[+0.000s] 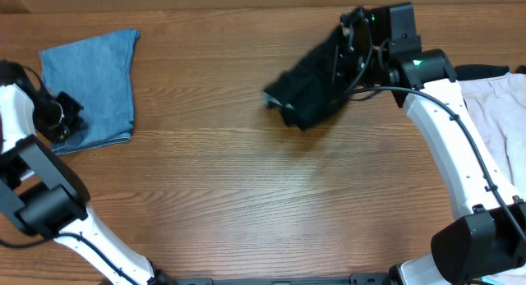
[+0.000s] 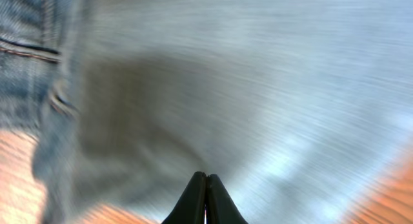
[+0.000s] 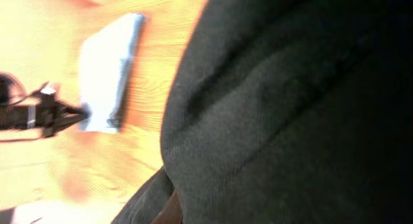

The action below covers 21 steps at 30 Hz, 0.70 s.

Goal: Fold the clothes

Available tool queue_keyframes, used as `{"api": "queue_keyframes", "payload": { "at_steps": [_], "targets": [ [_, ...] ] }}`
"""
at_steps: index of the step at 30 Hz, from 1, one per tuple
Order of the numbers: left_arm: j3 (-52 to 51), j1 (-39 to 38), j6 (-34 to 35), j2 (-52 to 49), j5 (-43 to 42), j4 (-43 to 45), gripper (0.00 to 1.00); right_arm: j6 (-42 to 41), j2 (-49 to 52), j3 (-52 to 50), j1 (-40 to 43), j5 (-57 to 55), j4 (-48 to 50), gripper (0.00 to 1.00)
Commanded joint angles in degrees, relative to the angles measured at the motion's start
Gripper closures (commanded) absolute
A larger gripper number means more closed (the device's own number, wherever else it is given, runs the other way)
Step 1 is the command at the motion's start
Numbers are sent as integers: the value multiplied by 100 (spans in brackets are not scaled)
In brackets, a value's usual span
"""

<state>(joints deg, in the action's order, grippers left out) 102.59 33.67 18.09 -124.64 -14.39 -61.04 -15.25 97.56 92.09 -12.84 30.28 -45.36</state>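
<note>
While pinching the bunched black garment (image 1: 308,92), right of centre, with the right gripper (image 1: 353,39), lift high, let hang, then lay flat; leave left gripper (image 2: 205,185), pressed together, over the folded denim (image 1: 90,80).

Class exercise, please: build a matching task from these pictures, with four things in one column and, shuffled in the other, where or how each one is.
Things:
1. black garment
2. denim piece
3. beige garment
4. left gripper

Place or state:
A. lying flat, at the left
B. shut, holding nothing
C. bunched up, right of middle
D. at the overhead view's right edge

Pairs: 1-C, 2-A, 3-D, 4-B
</note>
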Motion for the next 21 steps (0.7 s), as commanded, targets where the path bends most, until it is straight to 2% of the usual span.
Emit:
{"api": "queue_keyframes", "payload": {
  "at_steps": [1,4,8,11,13,16,21],
  "targets": [
    [144,-199,83,1255,-365,-50,96,-610,-57,210,-422,839,684,96],
    [144,-542,76,1604,-363,-385,96,-667,356,210,-929,839,1502,96],
    [138,-1064,74,1596,-297,-645,96,-1303,1093,210,-1263,846,2924,96],
    [138,-1478,76,1596,-271,-629,96,-2061,1545,210,-1303,1488,4478,96],
    [138,-1738,79,1596,39,-632,96,-2210,1615,210,-1303,1834,5029,96],
    [138,-2031,79,1596,470,-634,96,-2013,1674,210,-1303,1998,4846,96],
    [138,-2208,79,1596,586,-627,96,-968,2118,205,-1178,1996,3141,96]
  ]
}}
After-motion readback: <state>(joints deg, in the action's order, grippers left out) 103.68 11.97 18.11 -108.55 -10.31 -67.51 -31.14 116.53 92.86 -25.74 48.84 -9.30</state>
